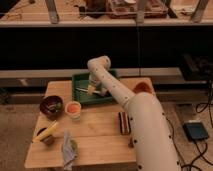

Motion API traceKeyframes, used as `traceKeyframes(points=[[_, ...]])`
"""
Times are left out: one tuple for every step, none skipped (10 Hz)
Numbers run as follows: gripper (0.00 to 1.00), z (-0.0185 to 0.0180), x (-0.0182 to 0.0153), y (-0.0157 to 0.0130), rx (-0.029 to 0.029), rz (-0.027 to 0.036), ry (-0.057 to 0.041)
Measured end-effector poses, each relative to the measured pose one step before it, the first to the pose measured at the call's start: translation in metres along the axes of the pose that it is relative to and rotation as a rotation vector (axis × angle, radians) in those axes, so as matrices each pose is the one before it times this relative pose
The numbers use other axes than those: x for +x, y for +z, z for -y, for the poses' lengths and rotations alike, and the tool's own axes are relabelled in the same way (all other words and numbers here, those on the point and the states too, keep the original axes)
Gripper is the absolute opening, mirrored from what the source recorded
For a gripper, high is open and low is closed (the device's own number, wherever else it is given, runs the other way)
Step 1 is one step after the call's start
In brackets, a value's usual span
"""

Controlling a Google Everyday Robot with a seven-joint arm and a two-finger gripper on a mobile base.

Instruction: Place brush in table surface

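The brush (pixel 85 90) has a thin pale handle pointing left and a tan head. It is in the green tray (pixel 80 79) at the back of the light-wood table surface (pixel 100 132). My gripper (pixel 93 88) hangs down from the white arm right at the brush's head, over the tray. I cannot tell whether the brush lies on the tray floor or is held just above it.
A dark bowl (pixel 51 106) and a white cup with orange contents (pixel 73 109) stand front left of the tray. A banana (pixel 45 132) and a crumpled cloth (pixel 66 147) lie near the front left. A dark striped block (pixel 123 122) lies beside my arm.
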Motion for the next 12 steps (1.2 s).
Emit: traceKeyframes(points=[[0.8, 0.00383, -0.00237, 0.00229, 0.01363, 0.00596, -0.00073], [0.8, 0.00475, -0.00203, 0.00655, 0.01731, 0.0108, -0.00308], [0.79, 0.00259, 0.00055, 0.00398, 0.01041, 0.00814, -0.00349], [0.7, 0.00114, -0.00279, 0.00359, 0.01353, 0.01445, -0.00105], [0.61, 0.00018, -0.00116, 0.00166, 0.00902, 0.00849, -0.00122], [0.53, 0.00031, -0.00163, 0.00167, 0.00938, 0.00872, -0.00071], [0.42, -0.0002, 0.00122, 0.0009, 0.00779, 0.00345, -0.00157], [0.3, 0.00181, 0.00119, 0.00041, 0.00792, 0.00424, -0.00344], [0.2, -0.00012, 0.00029, -0.00138, -0.0012, 0.00058, -0.00123], [0.12, -0.00049, -0.00119, -0.0011, -0.00124, 0.0022, -0.0005], [0.09, -0.00047, -0.00167, -0.00024, 0.00052, 0.00105, 0.00185], [0.09, -0.00006, -0.00055, -0.0004, 0.00021, 0.00016, 0.00027]])
